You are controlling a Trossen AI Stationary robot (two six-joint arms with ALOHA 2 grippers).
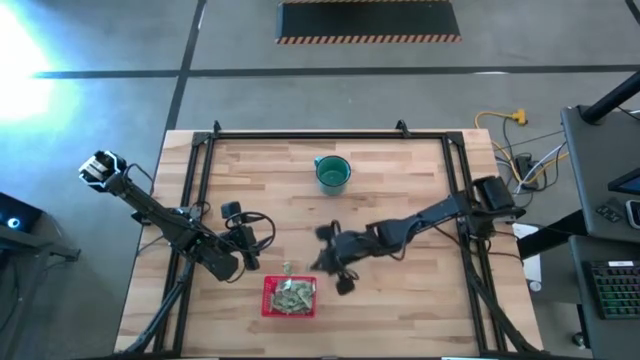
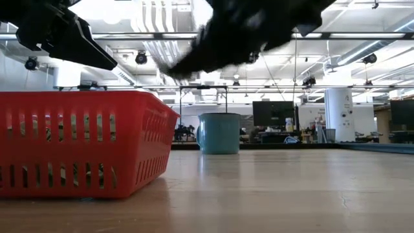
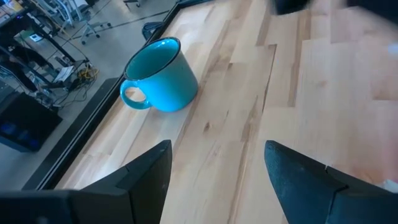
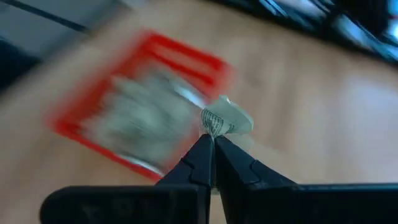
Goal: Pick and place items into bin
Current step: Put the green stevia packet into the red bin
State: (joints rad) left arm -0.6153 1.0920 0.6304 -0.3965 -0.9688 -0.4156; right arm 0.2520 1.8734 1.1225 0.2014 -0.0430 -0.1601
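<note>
Pale wooden planks make up the tabletop (image 1: 400,300) under me, framed by dark rails, with grey floor around it. Near its front edge sits the red bin (image 1: 289,297), already heaped with pale green and whitish packets (image 1: 292,296); one more packet (image 1: 288,267) lies on the wood just behind the bin's far wall. My right gripper (image 4: 213,142) hangs above the tabletop just to the right of the bin, its two dark fingers pressed together on a small pale wrapped packet (image 4: 225,119) pinched at the tips, the bin showing beyond it, blurred. My left gripper (image 3: 217,171) hovers just left of the bin, its fingers (image 3: 146,174) spread wide with nothing between them, facing across the planks toward the teal cup (image 1: 333,173), which stands well apart from the bin near the far side.
</note>
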